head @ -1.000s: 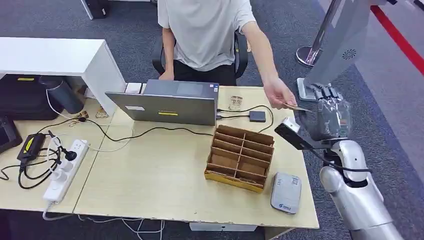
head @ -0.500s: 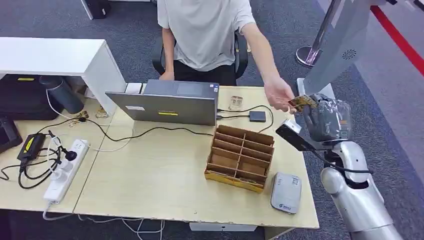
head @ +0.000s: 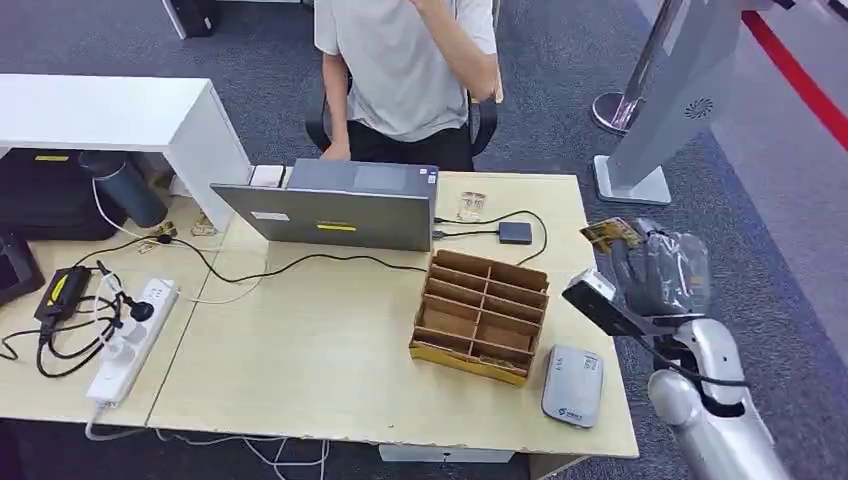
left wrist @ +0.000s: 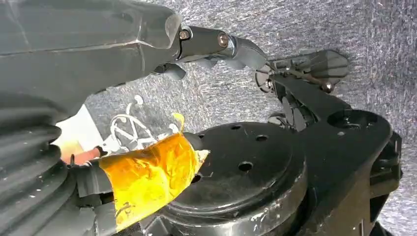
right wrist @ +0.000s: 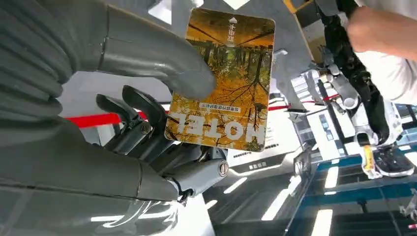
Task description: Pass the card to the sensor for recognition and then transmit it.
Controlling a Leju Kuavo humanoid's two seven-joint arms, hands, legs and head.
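Card [head: 610, 235] in right hand [head: 660, 272] (apparently pinched)

Head view looks down; wrist views close.

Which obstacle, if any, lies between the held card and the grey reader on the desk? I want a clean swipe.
Nothing visible. The right hand holds the card above the desk's right edge; the reader lies nearer, beside the wooden organizer.

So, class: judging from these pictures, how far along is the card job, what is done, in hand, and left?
Done: the right hand holds the card, pinched between thumb and fingers, and the person no longer touches it. In hand: the card is up in the air beyond the table's right edge. Left: bringing it to the sensor, lying flat by the wooden organiser, then passing it on.
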